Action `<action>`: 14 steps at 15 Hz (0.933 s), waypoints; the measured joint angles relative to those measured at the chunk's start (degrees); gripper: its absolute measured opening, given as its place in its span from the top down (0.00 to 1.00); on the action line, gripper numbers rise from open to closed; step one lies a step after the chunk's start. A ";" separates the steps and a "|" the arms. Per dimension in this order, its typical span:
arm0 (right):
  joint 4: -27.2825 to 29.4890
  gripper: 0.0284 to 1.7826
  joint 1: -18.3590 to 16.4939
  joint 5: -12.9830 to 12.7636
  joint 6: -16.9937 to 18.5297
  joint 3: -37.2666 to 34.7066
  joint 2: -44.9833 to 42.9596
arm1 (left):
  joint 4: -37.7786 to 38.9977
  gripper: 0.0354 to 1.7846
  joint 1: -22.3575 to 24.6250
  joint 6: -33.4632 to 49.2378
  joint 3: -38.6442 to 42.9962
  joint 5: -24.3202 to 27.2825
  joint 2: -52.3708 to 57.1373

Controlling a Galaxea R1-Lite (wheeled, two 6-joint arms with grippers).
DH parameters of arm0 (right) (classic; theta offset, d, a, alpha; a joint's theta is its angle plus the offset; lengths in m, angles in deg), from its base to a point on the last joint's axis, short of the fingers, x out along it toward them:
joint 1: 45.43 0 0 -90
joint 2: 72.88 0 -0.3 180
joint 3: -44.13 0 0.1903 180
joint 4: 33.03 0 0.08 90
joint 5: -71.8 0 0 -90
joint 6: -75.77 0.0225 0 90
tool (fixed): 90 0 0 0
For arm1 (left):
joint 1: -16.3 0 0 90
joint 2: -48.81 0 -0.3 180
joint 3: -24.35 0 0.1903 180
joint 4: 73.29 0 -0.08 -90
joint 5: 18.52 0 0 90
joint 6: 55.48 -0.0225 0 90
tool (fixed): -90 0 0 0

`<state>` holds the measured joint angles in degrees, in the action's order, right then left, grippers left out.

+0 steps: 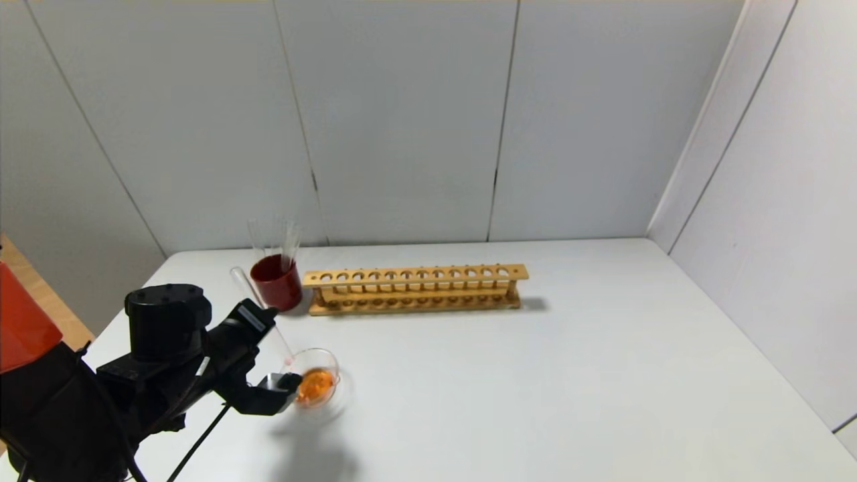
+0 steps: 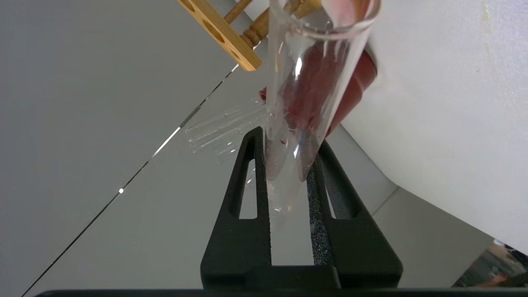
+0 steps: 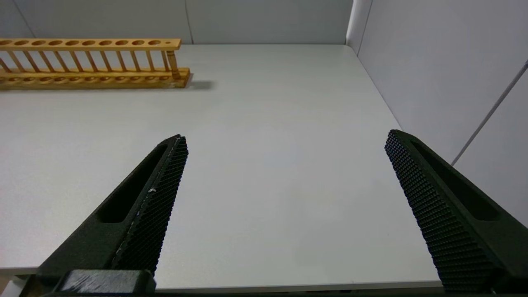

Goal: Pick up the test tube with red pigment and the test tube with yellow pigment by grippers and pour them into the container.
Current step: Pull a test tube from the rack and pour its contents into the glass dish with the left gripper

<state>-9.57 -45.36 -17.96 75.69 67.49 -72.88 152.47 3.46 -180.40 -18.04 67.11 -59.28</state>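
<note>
My left gripper (image 1: 268, 328) is shut on a thin clear test tube (image 1: 258, 301) and holds it tilted, mouth down over the rim of the clear glass container (image 1: 315, 351). The container holds orange liquid. In the left wrist view the tube (image 2: 297, 103) sits between the fingers of the left gripper (image 2: 288, 138) and shows only red droplets and a pink film near its mouth. No tube with yellow liquid shows. My right gripper (image 3: 284, 138) is open and empty above bare table; it is out of the head view.
A dark red cup (image 1: 276, 281) with colourless clear tubes stands just behind the container. An empty wooden tube rack (image 1: 415, 289) stretches to its right and also shows in the right wrist view (image 3: 90, 62). Grey walls close the back and right of the white table (image 1: 569, 375).
</note>
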 joint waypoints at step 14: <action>0.00 0.02 0.00 0.00 0.00 0.00 0.00 | 2.95 0.84 -1.96 -5.75 1.38 -0.16 2.85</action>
<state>-9.57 -45.36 -17.96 75.69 67.49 -72.88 155.42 1.50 -186.15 -16.66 66.95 -56.42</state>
